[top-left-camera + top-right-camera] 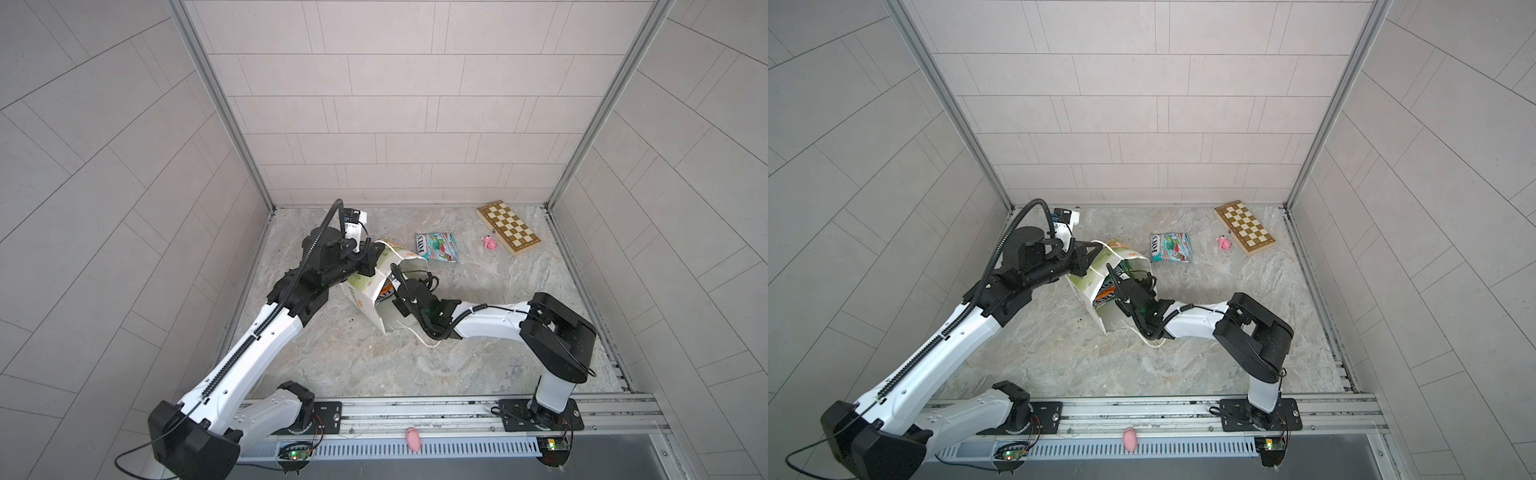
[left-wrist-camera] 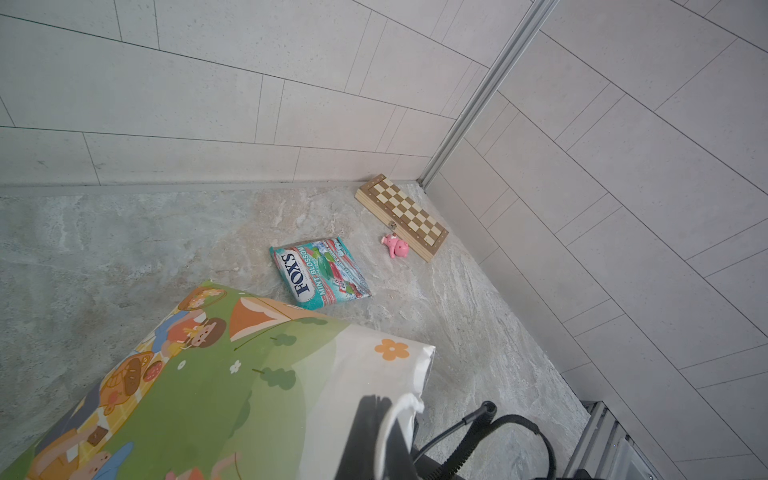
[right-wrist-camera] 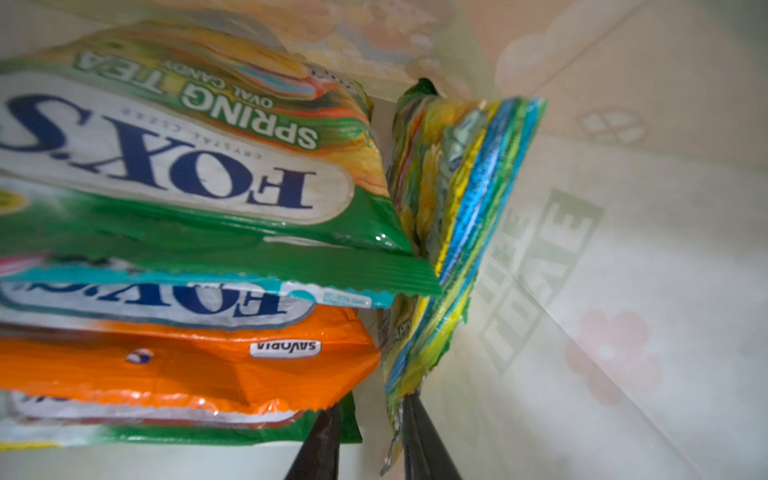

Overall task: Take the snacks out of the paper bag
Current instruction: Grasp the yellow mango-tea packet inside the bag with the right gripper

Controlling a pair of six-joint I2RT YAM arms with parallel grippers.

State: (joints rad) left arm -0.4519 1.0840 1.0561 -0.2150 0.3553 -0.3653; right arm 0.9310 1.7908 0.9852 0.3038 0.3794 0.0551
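Note:
The white paper bag (image 1: 360,293) (image 1: 1086,286) lies tipped over left of centre, its mouth facing the right arm. My left gripper (image 1: 371,261) (image 2: 386,440) is shut on its upper rim beside a white cord handle. My right gripper (image 3: 371,405) reaches inside the bag, open, its jaws on either side of the edge of a yellow-green snack (image 3: 457,228) that stands on edge. Beside it are stacked a green snack (image 3: 187,166), a teal one (image 3: 166,299) and an orange one (image 3: 187,365). One teal-and-red snack (image 1: 437,247) (image 1: 1170,247) (image 2: 320,272) lies on the table beyond the bag.
A folded wooden chessboard (image 1: 508,227) (image 2: 403,216) lies in the far right corner with a small pink toy (image 1: 488,243) (image 2: 395,246) beside it. Another pink toy (image 1: 412,439) sits on the front rail. Tiled walls close in three sides.

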